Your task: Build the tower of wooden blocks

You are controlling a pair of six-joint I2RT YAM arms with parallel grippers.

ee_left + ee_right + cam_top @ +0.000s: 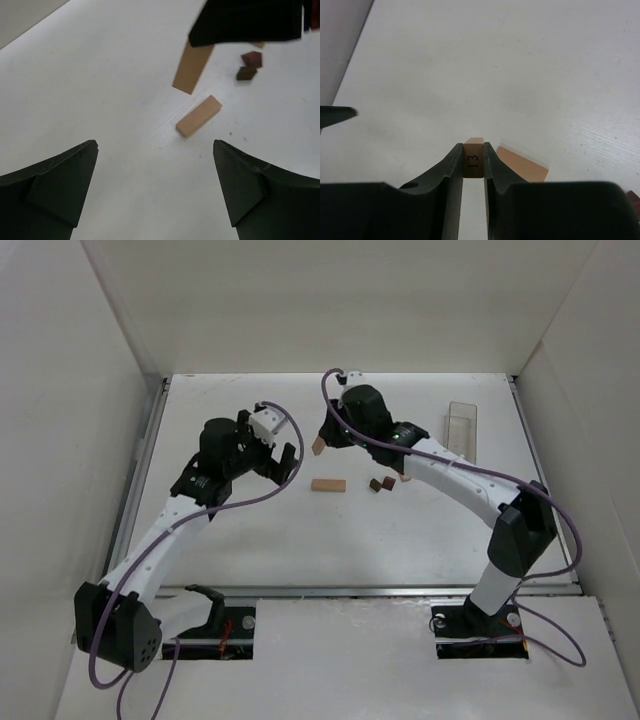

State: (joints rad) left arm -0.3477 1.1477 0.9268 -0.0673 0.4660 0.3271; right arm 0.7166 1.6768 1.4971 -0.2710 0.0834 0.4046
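At the left of the white tabletop, the left gripper is held above the surface with its black fingers spread wide and nothing between them. Just to its right, a light tan rectangular wooden bar is clamped in the right gripper. The bar is tilted, and "13" is printed on its end face. Its lower end hangs clear of the table. A second light tan wooden bar lies flat on the table near the held one, apart from it. Further right, two small dark reddish-brown wooden pieces are set close together. A clear plastic rectangular box stands well apart at the far right.
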